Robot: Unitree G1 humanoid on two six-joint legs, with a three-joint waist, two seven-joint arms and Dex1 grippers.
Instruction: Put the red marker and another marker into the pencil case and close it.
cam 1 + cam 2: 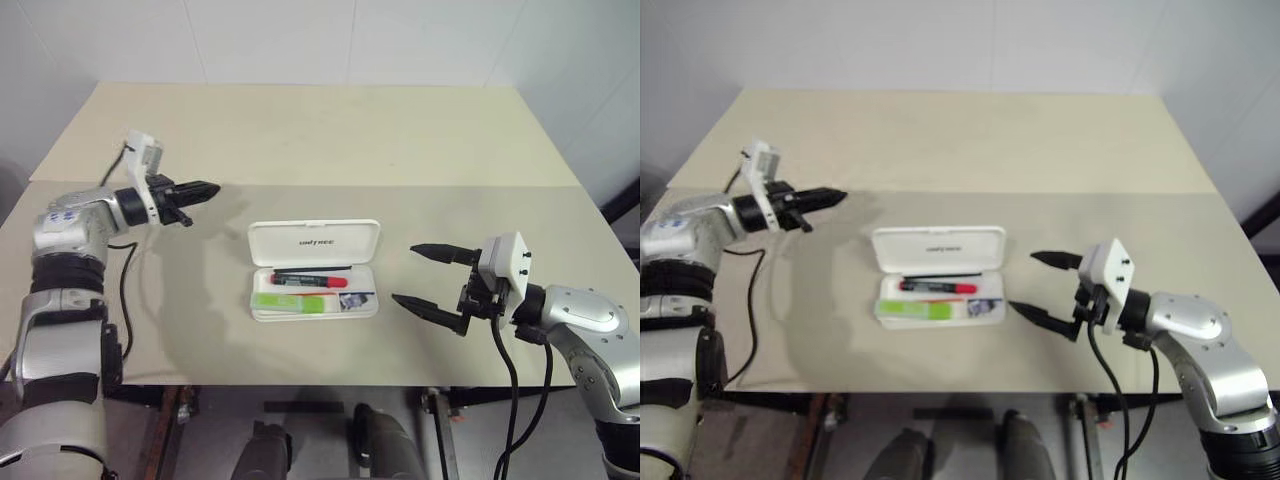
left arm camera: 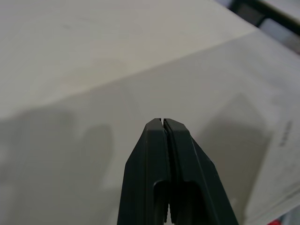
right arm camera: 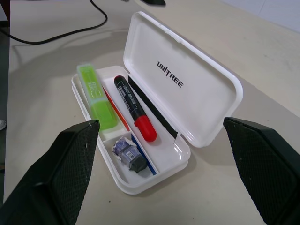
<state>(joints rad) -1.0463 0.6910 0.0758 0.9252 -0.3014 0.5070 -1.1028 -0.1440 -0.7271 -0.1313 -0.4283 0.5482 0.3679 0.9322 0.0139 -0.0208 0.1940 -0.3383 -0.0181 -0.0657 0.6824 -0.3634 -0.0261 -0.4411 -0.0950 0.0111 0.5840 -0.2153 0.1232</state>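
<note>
Head view: red marker (image 1: 309,281) & green highlighter (image 1: 288,301) lie inside open pencil case (image 1: 314,243). Left gripper (image 1: 203,188), clenched empty, hangs left of case.
R wrist view: right gripper (image 3: 161,129) spread wide, facing case. Push lid down evenly, w/o shoving case.

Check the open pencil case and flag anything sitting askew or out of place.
One thing: the green highlighter rests partly on the left rim of the pencil case instead of down in the tray, which might hinder closing. The red marker lies flat inside, beside a small grey item.
</note>
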